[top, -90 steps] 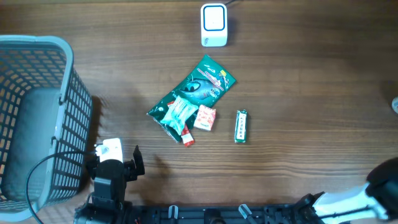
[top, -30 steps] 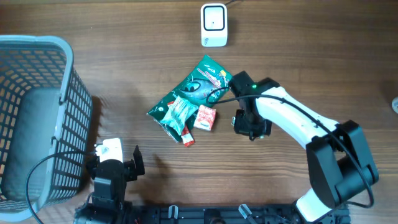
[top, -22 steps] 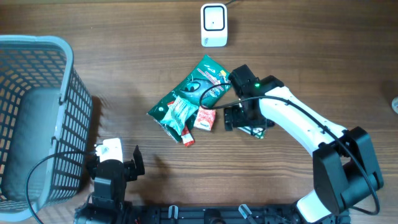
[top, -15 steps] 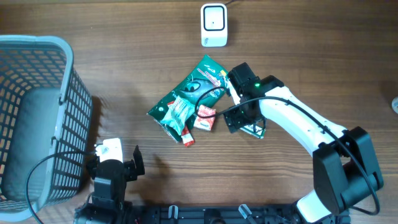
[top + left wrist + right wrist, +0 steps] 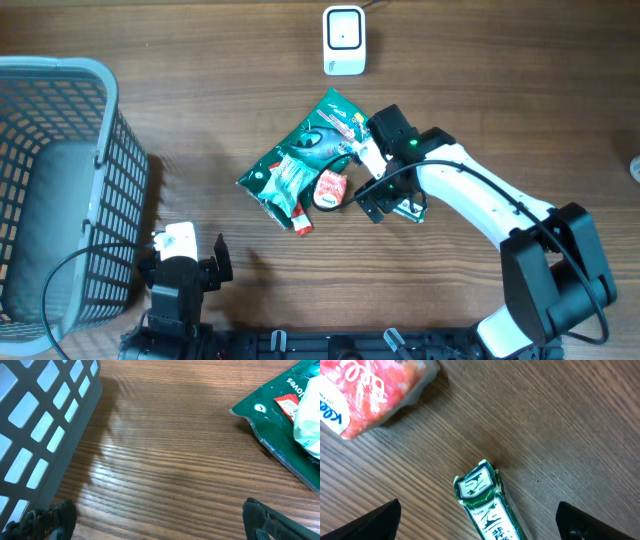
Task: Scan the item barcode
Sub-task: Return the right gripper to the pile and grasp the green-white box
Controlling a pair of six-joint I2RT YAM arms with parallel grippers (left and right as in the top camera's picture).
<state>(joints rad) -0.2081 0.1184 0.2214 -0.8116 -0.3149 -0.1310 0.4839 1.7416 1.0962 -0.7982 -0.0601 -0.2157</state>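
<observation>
Right now my right arm reaches in from the 5 o'clock edge of the brown wooden surface. Its black lower joint sits near that edge, and the white link runs up toward 10 o'clock. The wrist folds over the middle, so the right gripper points down at the wood. That gripper is released, its two fingers spread out to the lower corners of the wrist view.

The narrow green-and-white paper pack lies flat on the surface in the gap, apart from both fingers, with one end toward 12 o'clock in that view. From overhead the pack is mostly hidden under the gripper; only a sliver shows at its 4 o'clock side.

A small red plastic packet lies just beside the gripper at its 9 o'clock. It sits close against the lower edge of a large dark green foil bag, which stretches from the centre toward 8 o'clock. The white box-shaped barcode scanner stands at 12 o'clock on the surface, well apart from the pack.

My left arm sits folded at 7 o'clock by the near edge, with the left gripper aimed toward 12 o'clock, low over bare wood. It is released too, its fingers wide apart. In its wrist view a grey plastic lattice basket fills the 9 o'clock side and the green bag shows at 2 o'clock. Overhead, the basket takes the surface's 9 o'clock edge.
</observation>
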